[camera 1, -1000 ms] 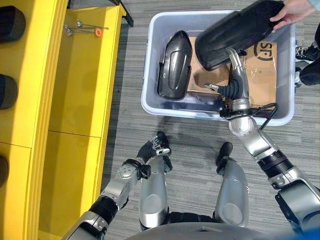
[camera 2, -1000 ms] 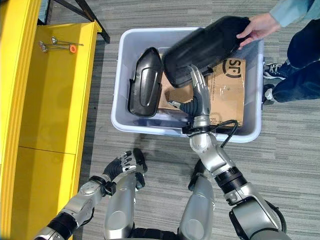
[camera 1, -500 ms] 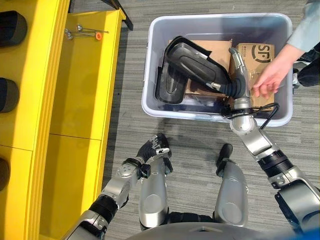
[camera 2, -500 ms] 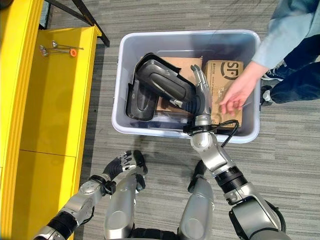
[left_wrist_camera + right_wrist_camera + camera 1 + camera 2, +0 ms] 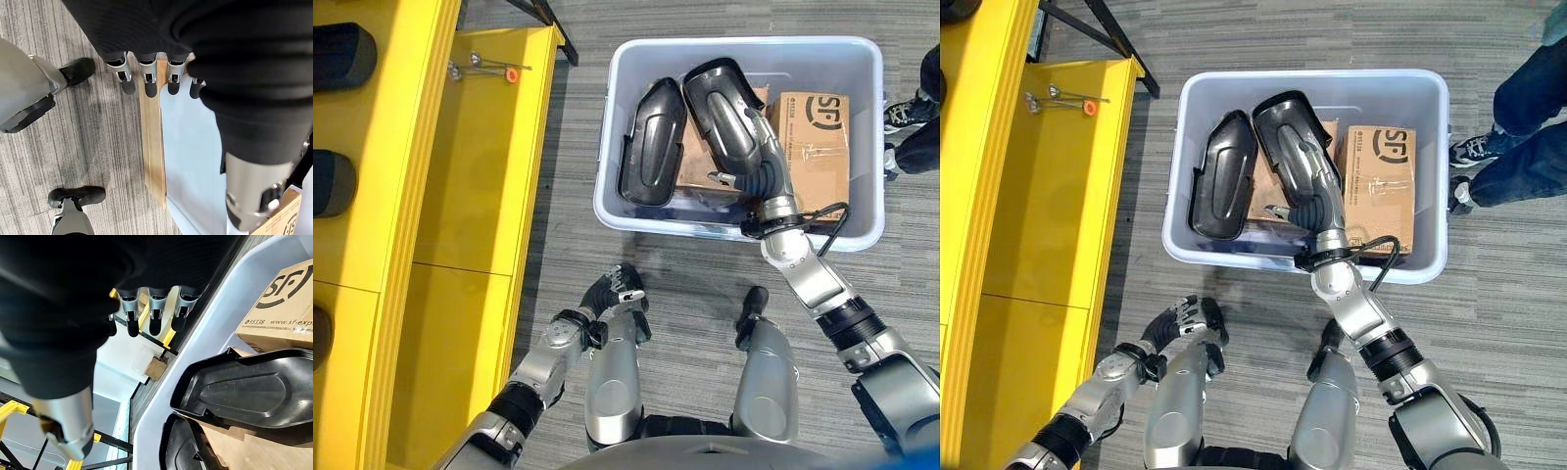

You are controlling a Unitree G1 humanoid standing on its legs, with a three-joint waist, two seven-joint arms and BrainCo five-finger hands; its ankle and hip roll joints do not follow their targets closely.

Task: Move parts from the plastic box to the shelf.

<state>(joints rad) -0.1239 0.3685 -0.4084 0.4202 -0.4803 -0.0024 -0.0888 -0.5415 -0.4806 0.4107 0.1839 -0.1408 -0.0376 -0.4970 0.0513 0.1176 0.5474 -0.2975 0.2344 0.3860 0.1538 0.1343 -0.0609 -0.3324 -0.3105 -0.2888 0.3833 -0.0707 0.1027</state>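
Note:
A pale plastic box [image 5: 734,223] stands on the floor ahead of me. Inside lie two black moulded parts: one [image 5: 651,142] at the left, the other [image 5: 724,113] leaning on a cardboard carton beside it. My right hand [image 5: 769,181] reaches over the box's near wall, open, its fingers [image 5: 154,313] straight and just above the second part [image 5: 239,391], holding nothing. The yellow shelf [image 5: 480,176] runs along the left. My left hand [image 5: 612,289] hangs low, well short of the box, fingers [image 5: 146,78] relaxed and empty.
Two cardboard cartons [image 5: 813,147] lie in the box under and beside the parts. Dark parts [image 5: 337,59] sit on the shelf's far left level, and small tools [image 5: 489,69] lie at its back. A person's legs and shoes [image 5: 1518,127] stand at the right of the box.
A person lowered the second black part into the box, let it go and drew the hand away. It now rests beside the first part. My hands have stayed put.

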